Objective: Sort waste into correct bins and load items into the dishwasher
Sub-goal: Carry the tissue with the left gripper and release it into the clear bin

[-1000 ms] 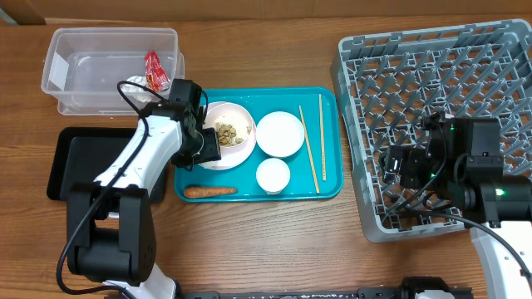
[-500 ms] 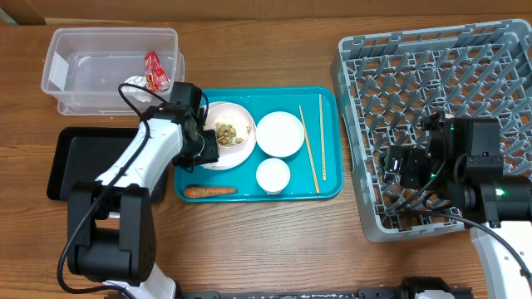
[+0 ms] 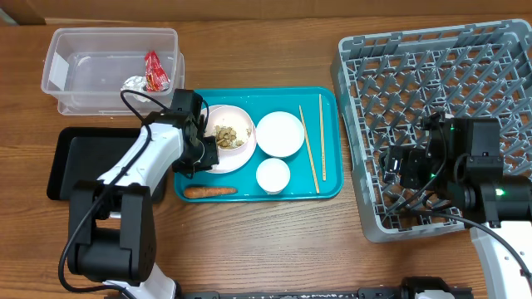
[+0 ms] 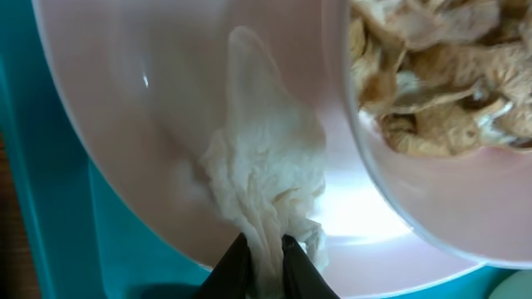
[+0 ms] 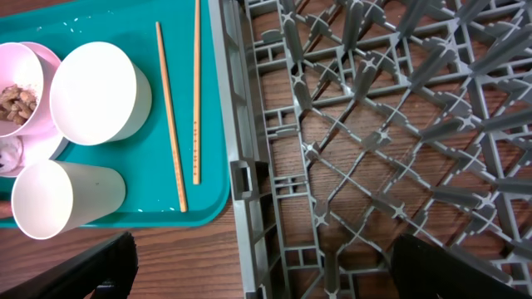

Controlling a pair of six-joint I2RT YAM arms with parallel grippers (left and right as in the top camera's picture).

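My left gripper (image 3: 202,152) (image 4: 266,247) is at the left rim of the pale pink plate (image 3: 218,158) (image 4: 150,124) on the teal tray, shut on a crumpled white tissue (image 4: 266,183) lying on the plate. Beige food scraps (image 3: 232,134) (image 4: 432,75) sit in a shallow pink dish on that plate. An orange carrot stick (image 3: 209,191) lies at the tray's front. A white bowl (image 3: 279,134) (image 5: 98,91), a small white cup (image 3: 273,174) (image 5: 62,198) and chopsticks (image 3: 308,149) (image 5: 170,116) lie on the tray. My right gripper (image 3: 405,170) (image 5: 262,274) is open above the grey dish rack (image 3: 440,75) (image 5: 374,124).
The clear tub (image 3: 66,58) at the back left holds a red wrapper (image 3: 153,71) and a grey-white tissue ball (image 3: 133,83). The black tray (image 3: 71,162) lies left of the teal tray (image 3: 328,187). My left arm reaches across between them.
My left gripper has slid slightly toward the front left along the plate's rim. The right arm has not moved.
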